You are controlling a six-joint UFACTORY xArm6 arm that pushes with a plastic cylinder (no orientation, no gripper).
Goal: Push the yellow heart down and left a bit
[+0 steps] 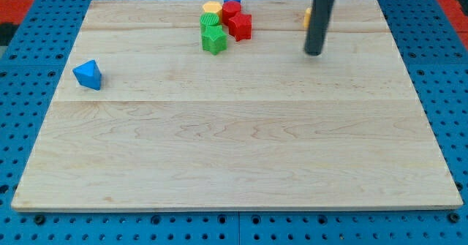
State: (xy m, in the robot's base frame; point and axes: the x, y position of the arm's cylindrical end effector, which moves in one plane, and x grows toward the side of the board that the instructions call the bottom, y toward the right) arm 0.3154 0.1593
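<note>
The arm carries no pincer, only a rod whose tip rests on the worktop, just below a yellow block half hidden behind the rod. This is probably the heart, though its shape is unclear. This looks like the approach step: next the tip must get round to the block's upper right, then nudge it briefly down-left.

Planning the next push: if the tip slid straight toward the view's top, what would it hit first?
Probably the yellow block just above my tip, largely hidden behind the rod. Its shape and exact depth are unclear, so my tip might slip past its right side.
</note>
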